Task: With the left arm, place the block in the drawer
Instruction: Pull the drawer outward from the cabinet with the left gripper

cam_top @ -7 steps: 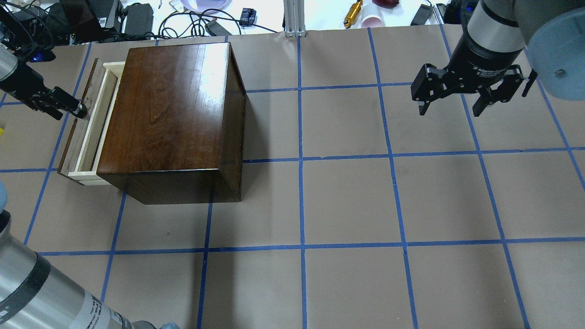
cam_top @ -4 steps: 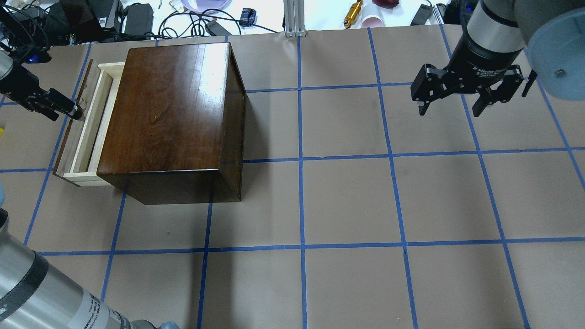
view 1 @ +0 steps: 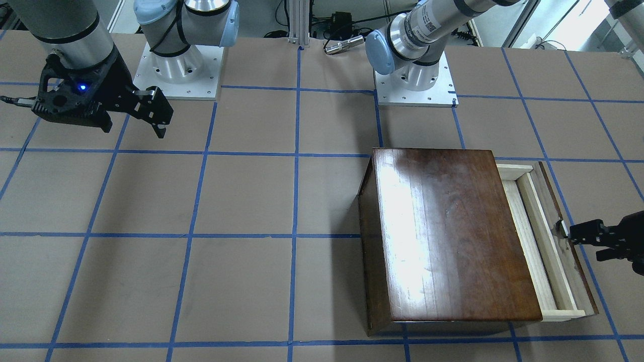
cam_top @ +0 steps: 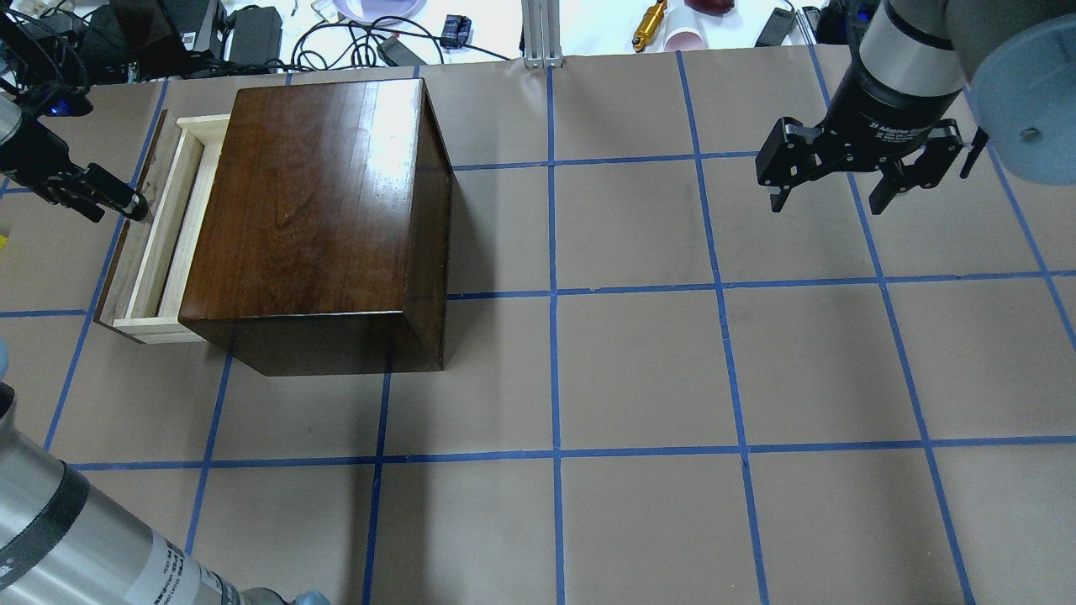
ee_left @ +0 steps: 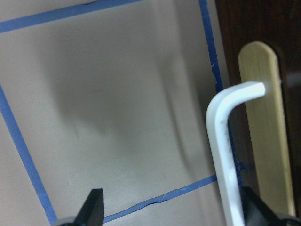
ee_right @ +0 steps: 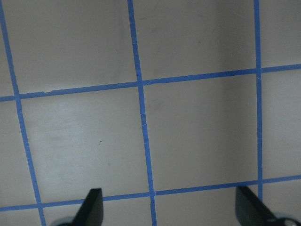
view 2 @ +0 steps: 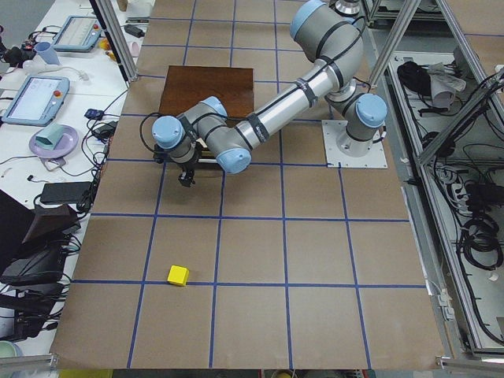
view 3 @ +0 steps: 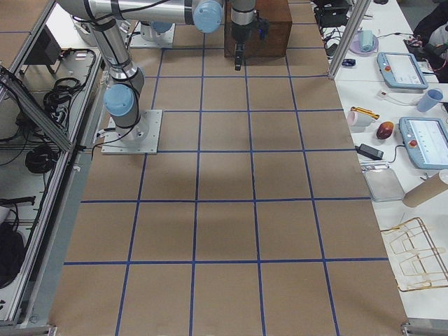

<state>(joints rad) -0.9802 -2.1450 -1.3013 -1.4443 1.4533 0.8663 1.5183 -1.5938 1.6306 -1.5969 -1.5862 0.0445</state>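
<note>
The dark wooden box (cam_top: 311, 210) stands at the table's far left, with its drawer (cam_top: 160, 227) pulled partly out to the left. My left gripper (cam_top: 126, 202) is at the drawer's dark front panel (view 1: 566, 251), by the knob. In the left wrist view its fingertips (ee_left: 94, 209) stand wide apart, and a white hook (ee_left: 225, 141) reaches to the panel. The yellow block (view 2: 178, 275) lies on the table well away from the drawer, seen whole only in the exterior left view. My right gripper (cam_top: 828, 206) hangs open and empty above the far right of the table.
Cables, chargers and small items lie past the table's far edge (cam_top: 353, 34), beside an aluminium post (cam_top: 542, 34). Both arm bases (view 1: 415, 83) are bolted on the robot's side. Blue tape lines divide the brown table top (cam_top: 639, 370) into squares.
The drawer has slid further out of the box to the left, and my left gripper has moved left with it. The right arm has not moved.
</note>
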